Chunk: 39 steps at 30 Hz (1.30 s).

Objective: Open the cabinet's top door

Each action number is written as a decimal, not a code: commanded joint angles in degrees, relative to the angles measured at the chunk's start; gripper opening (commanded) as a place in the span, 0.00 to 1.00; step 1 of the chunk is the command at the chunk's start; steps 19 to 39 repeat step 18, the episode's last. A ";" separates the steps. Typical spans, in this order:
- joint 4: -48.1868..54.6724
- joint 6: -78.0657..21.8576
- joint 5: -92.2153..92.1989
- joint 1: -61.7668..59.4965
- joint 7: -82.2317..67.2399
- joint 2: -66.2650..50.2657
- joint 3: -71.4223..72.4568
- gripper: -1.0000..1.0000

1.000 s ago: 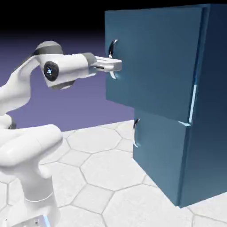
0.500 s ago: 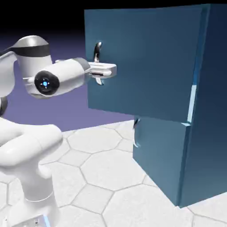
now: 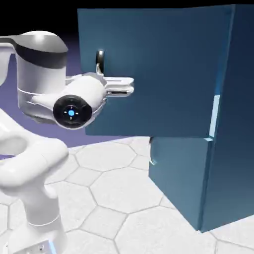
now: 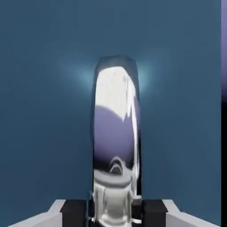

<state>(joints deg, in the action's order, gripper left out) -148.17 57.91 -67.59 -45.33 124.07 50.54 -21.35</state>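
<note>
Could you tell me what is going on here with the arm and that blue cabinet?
The white arm's gripper is shut on the silver handle of the top door of the cabinet. That door stands swung partly open, its handle edge well out from the cabinet body. The lower door is closed, its own handle untouched.

Blue cabinet (image 3: 218, 149), plain blue top door (image 3: 163, 64), shiny silver handle (image 4: 116, 142); white arm (image 3: 30, 163) with grey band; white tiled floor, hexagon pattern; violet backdrop (image 3: 74, 39).
</note>
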 commanded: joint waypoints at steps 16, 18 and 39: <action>29.74 -25.92 13.60 15.96 -17.59 -33.25 -18.16 0.00; 30.91 -26.97 13.92 16.36 -18.40 -34.49 -18.69 1.00; 30.91 -26.97 13.92 16.36 -18.40 -34.49 -18.69 1.00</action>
